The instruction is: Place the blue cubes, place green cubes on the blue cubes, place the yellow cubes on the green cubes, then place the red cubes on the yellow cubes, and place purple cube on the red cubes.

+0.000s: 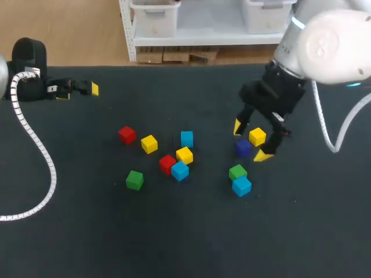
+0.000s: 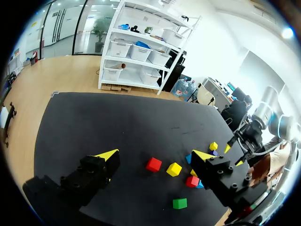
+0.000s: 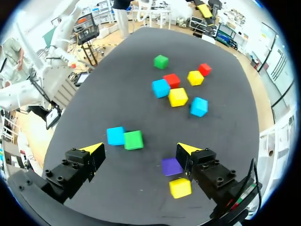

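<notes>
Several coloured cubes lie single on the dark table, none stacked. My right gripper (image 1: 250,141) hangs open over the purple cube (image 1: 243,147) and a yellow cube (image 1: 257,136). In the right wrist view that gripper (image 3: 140,148) holds nothing. The purple cube (image 3: 171,166) and yellow cube (image 3: 180,187) sit by one finger. A blue cube (image 3: 115,135) touching a green cube (image 3: 133,140) lies just ahead of the gap. My left gripper (image 1: 79,92) is open at the far left edge, away from all cubes, and empty in its own view (image 2: 155,154).
A middle cluster holds a blue cube (image 1: 186,139), a yellow cube (image 1: 185,154), a red cube (image 1: 167,164) and a blue cube (image 1: 179,171). A red cube (image 1: 127,134), a yellow cube (image 1: 149,143) and a green cube (image 1: 134,180) lie further left.
</notes>
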`<state>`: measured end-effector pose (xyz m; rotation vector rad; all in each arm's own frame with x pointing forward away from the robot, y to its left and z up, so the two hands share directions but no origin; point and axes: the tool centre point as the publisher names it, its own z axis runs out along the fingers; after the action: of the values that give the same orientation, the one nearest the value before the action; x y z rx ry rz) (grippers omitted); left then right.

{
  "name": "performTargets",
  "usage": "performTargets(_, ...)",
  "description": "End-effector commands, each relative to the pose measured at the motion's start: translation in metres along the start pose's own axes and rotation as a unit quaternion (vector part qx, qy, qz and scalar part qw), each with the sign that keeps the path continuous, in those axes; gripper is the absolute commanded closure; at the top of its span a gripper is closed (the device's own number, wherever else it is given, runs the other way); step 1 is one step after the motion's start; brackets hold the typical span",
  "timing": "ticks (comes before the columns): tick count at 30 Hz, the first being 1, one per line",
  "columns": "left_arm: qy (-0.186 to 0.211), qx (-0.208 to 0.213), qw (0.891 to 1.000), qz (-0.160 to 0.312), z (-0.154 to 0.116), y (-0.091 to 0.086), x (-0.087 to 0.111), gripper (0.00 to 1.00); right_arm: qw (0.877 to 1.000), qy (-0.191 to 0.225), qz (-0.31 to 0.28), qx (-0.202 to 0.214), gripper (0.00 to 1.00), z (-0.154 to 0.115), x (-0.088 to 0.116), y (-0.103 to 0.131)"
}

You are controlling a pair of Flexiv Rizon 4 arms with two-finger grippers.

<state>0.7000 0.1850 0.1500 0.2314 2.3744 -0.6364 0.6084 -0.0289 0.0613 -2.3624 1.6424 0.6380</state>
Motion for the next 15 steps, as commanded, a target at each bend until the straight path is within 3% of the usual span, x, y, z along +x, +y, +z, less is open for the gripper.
performTargets(1, 0.0, 0.0, 1.0, 0.0, 0.0, 0.0, 0.0, 0.0, 1.0, 0.002, -0.009, 0.007, 0.0, 0.005, 0.005, 0.025)
performTargets(6, 0.0, 0.0, 1.0, 0.0, 0.0, 0.0, 0.0, 0.0, 1.0, 0.009, -0.009, 0.005, 0.0, 0.009, 0.013, 0.044)
performTargets(7, 0.0, 0.0, 1.0, 0.0, 0.0, 0.0, 0.0, 0.0, 1.0, 0.011, -0.006, 0.005, 0.34, 0.011, 0.015, 0.047)
performTargets(8, 0.0, 0.0, 1.0, 0.0, 0.0, 0.0, 0.0, 0.0, 1.0, 0.011, -0.004, 0.006, 0.51, 0.012, 0.018, 0.051)
performTargets(9, 0.0, 0.0, 1.0, 0.0, 0.0, 0.0, 0.0, 0.0, 1.0, 0.01, -0.002, 0.006, 0.51, 0.013, 0.02, 0.055)
performTargets(10, 0.0, 0.0, 1.0, 0.0, 0.0, 0.0, 0.0, 0.0, 1.0, 0.007, -0.002, 0.006, 0.29, 0.014, 0.021, 0.058)
performTargets(11, 0.0, 0.0, 1.0, 0.0, 0.0, 0.0, 0.0, 0.0, 1.0, 0.004, -0.001, 0.006, 0.18, 0.016, 0.023, 0.061)
performTargets(13, 0.0, 0.0, 1.0, 0.0, 0.0, 0.0, 0.0, 0.0, 1.0, -0.002, 0.0, 0.007, 0.15, 0.019, 0.026, 0.067)
performTargets(15, 0.0, 0.0, 1.0, 0.0, 0.0, 0.0, 0.0, 0.0, 1.0, -0.008, 0.001, 0.009, 0.2, 0.022, 0.029, 0.071)
